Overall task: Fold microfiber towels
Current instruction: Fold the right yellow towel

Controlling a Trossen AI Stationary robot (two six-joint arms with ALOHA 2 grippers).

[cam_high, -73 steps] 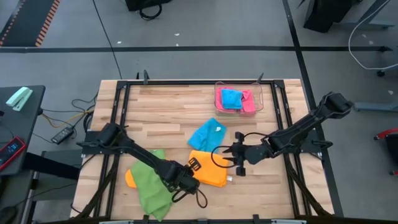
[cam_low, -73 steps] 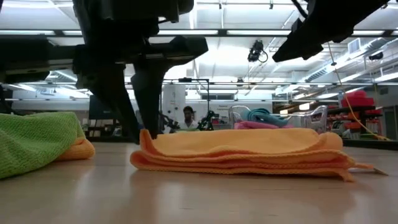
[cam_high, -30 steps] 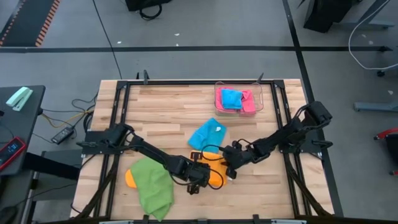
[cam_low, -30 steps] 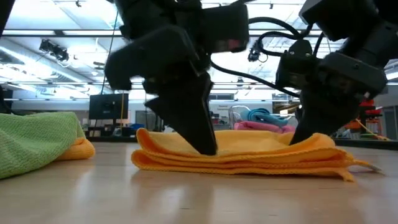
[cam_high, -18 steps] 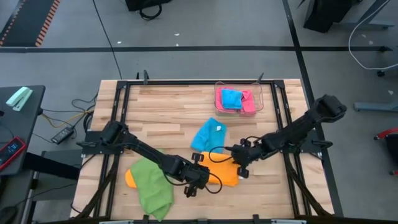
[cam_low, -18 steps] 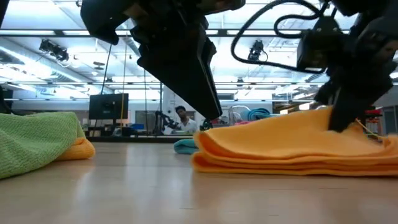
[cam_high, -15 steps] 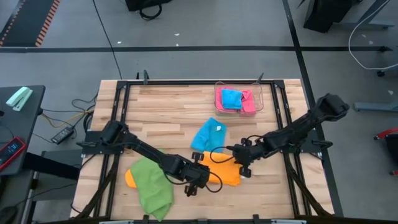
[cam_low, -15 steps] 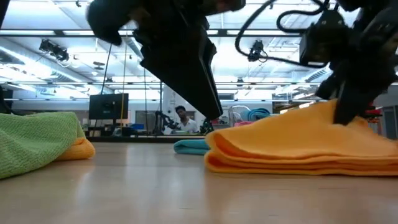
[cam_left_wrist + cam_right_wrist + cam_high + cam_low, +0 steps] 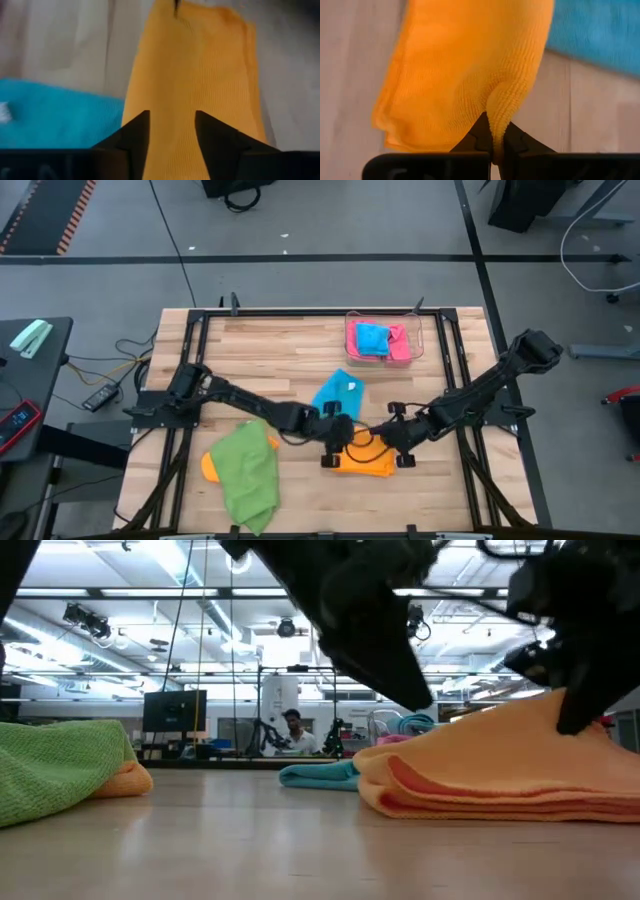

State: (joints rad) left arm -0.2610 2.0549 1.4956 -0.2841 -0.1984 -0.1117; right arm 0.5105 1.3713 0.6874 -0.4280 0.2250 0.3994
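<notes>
Now, my read from the console, nearest things first.

Green towel: green towel (image 9: 243,477) lies crumpled at the near left of the table (image 9: 260,350), on top of a second orange cloth (image 9: 208,466) whose edge peeks out beneath it. Untouched, and well apart from both grippers.

Orange towel: orange towel (image 9: 366,459) sits near the front centre, partly folded, layers stacked in the low view (image 9: 500,775). I judge its long axis runs left to right across the table, between my two grippers.

Right gripper: right gripper (image 9: 398,445) is at the towel's right end, closed, pinching a ridge of orange fabric; the wrist view shows the cloth caught between the pads (image 9: 492,132). That corner is lifted off the wood.

Left gripper: left gripper (image 9: 335,442) hovers over the towel's left end, fingers (image 9: 135,135) parted, with the cloth beneath them and nothing held that I can see.

Key relation: the towel lies directly between the grippers; the right one owns it, so I judge the fold goes from right toward left, with the left free to pin the far edge.

Arm pose: both arms reach low and inward, wrists angled down at the cloth.

Blue towel: blue towel (image 9: 334,394) lies just behind the orange one.

Tray: tray (image 9: 419,340) at the far right edge holds a blue and a pink cloth.
</notes>
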